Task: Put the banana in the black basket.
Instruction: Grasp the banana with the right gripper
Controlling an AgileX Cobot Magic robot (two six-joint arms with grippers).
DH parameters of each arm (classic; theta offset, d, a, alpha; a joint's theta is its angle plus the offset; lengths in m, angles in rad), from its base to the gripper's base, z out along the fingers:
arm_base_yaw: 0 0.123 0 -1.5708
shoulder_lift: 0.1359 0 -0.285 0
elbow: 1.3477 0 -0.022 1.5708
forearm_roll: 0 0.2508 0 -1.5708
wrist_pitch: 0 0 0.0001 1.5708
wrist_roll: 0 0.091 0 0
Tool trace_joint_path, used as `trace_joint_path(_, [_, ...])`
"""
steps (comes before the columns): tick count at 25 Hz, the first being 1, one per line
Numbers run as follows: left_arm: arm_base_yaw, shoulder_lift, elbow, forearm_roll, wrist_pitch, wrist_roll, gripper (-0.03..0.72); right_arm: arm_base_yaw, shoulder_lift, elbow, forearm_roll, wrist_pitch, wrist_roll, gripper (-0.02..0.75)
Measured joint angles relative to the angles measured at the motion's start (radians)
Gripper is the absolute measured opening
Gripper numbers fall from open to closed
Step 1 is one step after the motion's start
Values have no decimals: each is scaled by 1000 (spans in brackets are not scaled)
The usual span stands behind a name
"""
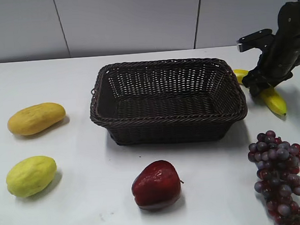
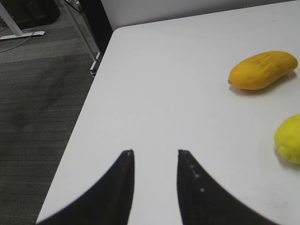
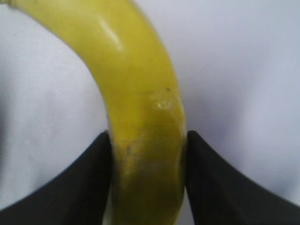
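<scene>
Here the right gripper (image 3: 147, 154) has its two dark fingers (image 3: 79, 187) pressed against both sides of the banana (image 3: 140, 103), clamped on its middle. In the exterior view the banana (image 1: 274, 101) lies on the white table (image 1: 84, 198) at about three o'clock of the black basket (image 1: 168, 119), just beside its right rim, seemingly not yet lifted. The basket holds nothing visible. So, by my reading, the grasp is made; the lift, the carry over the rim and the release remain. The left gripper (image 2: 154, 161) hangs with fingers apart above the table's edge, holding nothing.
</scene>
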Motion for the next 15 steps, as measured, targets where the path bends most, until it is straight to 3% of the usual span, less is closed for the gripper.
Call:
trace_joint_path(2, [0, 0, 0, 0, 0, 0, 231, 0, 0, 0, -1, 0, 2, 311])
trace_joint_path(15, [0, 0, 0, 0, 0, 0, 231, 0, -161, 0, -7, 75, 46, 311])
